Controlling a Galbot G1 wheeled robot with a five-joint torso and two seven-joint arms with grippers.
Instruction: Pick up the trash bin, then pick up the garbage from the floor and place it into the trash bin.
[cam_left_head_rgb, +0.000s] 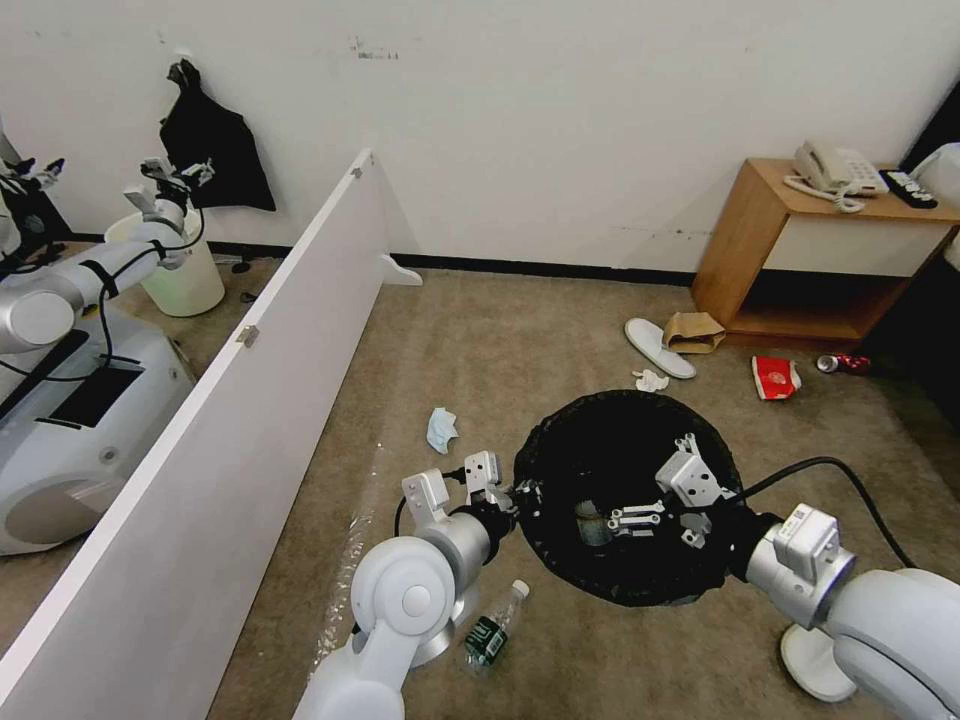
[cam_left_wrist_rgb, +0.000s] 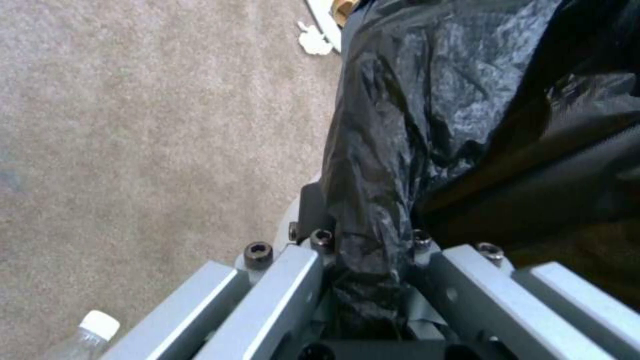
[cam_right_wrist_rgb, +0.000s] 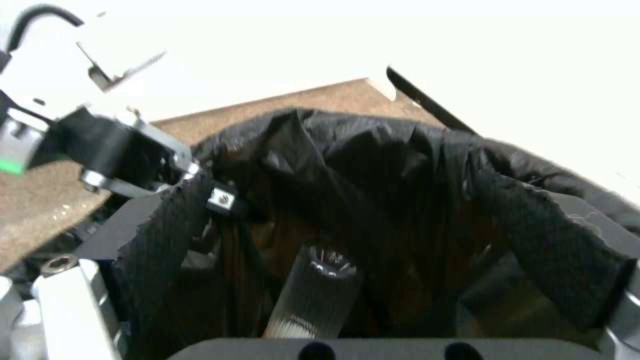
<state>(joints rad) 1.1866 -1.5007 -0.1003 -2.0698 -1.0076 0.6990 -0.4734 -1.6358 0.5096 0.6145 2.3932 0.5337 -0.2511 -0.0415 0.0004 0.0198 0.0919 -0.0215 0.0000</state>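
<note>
Two pincers work at the trash bin (cam_left_head_rgb: 625, 500), which is held above the carpet floor (cam_left_head_rgb: 520, 330) with its mouth opening upward. The left pincer (cam_left_wrist_rgb: 370, 280) is clamped on the bag-covered rim at the bin's left side. The right pincer (cam_left_head_rgb: 665, 510) hangs over the mouth, its fingers spread wide around a clear bottle (cam_right_wrist_rgb: 313, 292) that stands almost upright, base up, inside the bag. I judge the step to be dropping this piece of garbage into the bin; next the right pincer must lift clear without catching the bag. Another bottle (cam_left_head_rgb: 490, 630) lies on the floor near the left arm, its cap pointing away from the robot.
</note>
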